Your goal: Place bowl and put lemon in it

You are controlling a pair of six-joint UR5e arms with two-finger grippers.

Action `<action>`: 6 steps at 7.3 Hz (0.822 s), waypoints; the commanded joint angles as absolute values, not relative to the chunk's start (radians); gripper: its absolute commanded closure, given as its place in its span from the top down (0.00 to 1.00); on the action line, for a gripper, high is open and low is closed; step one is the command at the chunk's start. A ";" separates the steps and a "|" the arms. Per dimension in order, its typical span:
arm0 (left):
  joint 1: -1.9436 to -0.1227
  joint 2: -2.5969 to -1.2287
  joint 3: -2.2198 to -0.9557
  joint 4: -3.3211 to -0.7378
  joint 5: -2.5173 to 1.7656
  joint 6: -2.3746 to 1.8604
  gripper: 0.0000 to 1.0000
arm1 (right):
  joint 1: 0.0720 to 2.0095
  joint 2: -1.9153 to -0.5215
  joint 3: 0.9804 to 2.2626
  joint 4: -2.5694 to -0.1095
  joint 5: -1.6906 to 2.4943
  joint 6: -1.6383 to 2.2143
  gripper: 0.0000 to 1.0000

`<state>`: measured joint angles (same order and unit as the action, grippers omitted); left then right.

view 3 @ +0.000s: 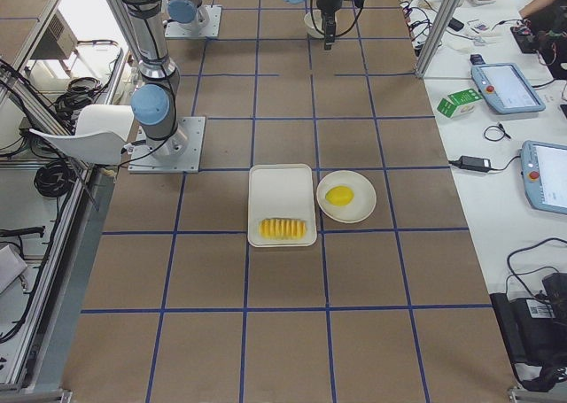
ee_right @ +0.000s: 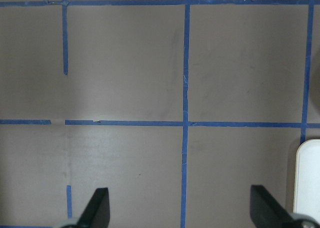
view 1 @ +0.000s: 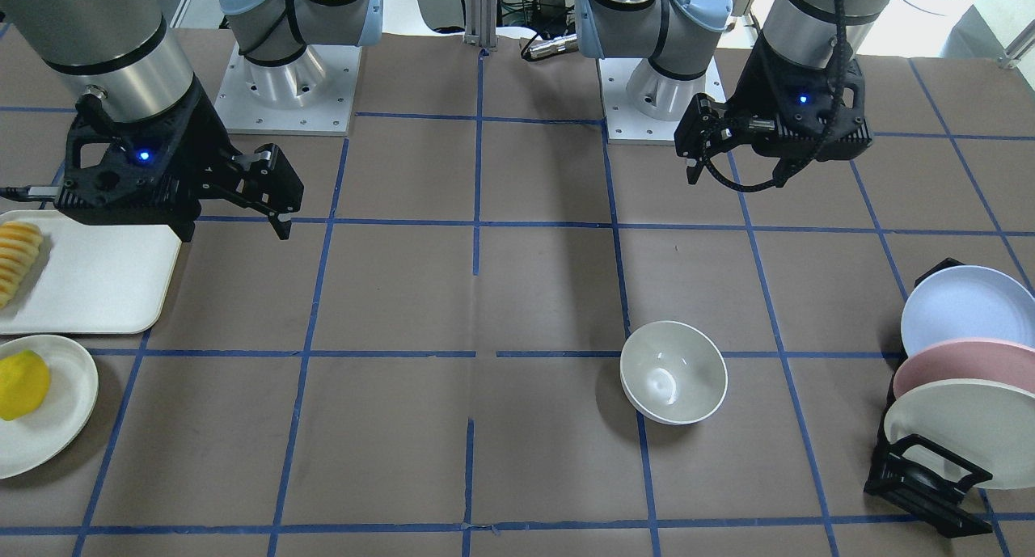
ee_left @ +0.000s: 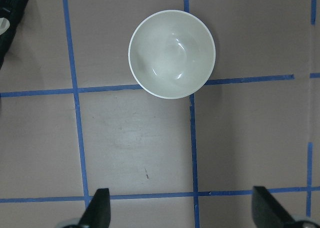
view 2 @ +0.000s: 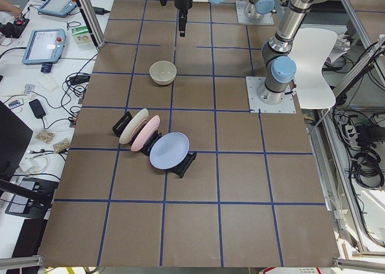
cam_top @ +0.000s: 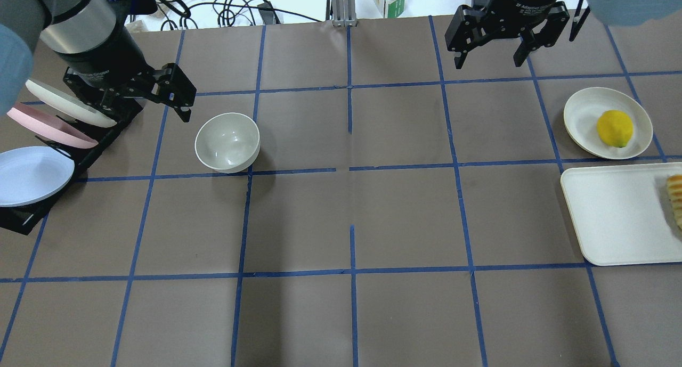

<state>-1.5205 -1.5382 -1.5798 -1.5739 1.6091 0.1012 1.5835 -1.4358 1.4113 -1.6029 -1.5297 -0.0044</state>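
Observation:
The off-white bowl (view 1: 673,371) stands upright and empty on the table; it also shows in the overhead view (cam_top: 227,142) and the left wrist view (ee_left: 172,53). The yellow lemon (view 1: 20,385) lies on a flat off-white plate (view 1: 69,415), far across the table from the bowl, as the overhead view shows (cam_top: 615,128). My left gripper (cam_top: 178,98) hangs open and empty above the table, high up behind the bowl, toward the arm bases. My right gripper (cam_top: 488,58) is open and empty, high above bare table between the bowl and the lemon's plate.
A black rack (view 1: 922,476) holds blue, pink and cream plates (view 1: 962,355) close to the left arm. A white tray (view 1: 97,282) with pale yellow sliced food (view 1: 16,258) lies next to the lemon's plate. Blue tape lines mark the brown table.

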 commanded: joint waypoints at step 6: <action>-1.508 -1.545 -1.580 -1.545 1.612 0.103 1.00 | 1.472 -1.416 1.387 -1.583 -1.584 -0.061 1.00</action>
